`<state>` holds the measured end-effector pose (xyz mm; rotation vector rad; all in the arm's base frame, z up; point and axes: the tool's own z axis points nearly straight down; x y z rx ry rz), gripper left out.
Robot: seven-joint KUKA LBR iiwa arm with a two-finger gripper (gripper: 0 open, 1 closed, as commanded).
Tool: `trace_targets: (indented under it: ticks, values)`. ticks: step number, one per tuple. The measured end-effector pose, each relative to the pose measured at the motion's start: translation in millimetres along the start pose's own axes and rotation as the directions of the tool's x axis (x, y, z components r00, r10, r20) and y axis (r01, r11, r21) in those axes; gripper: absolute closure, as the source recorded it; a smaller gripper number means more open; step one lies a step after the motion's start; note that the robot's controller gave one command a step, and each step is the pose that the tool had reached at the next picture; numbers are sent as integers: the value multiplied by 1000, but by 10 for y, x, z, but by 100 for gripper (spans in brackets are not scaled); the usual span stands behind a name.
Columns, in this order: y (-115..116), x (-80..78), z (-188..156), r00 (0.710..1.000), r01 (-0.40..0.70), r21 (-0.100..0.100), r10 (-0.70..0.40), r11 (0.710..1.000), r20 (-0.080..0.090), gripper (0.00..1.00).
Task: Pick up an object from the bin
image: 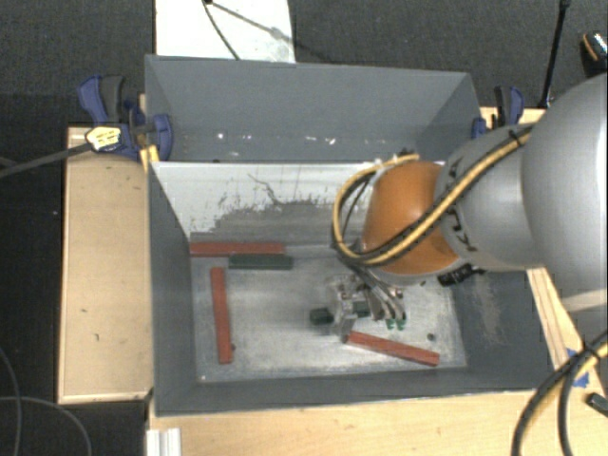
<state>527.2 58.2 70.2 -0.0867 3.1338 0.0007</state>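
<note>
Claw [367, 306] near dark block [321, 317], red stick [394, 349]

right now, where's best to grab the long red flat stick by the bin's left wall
Take the long red flat stick near its middle, straight down from above, closing across its narrow width. It lies flat, running front to back, with bare grey metal bin floor along both long edges; the left side looks tighter.
</note>
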Motion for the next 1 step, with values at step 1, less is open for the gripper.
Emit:
trace_targets:
  ticks: [1]
  values:
    - [1,-30,-1145,1000,10,-1,-10,1000,4,100]
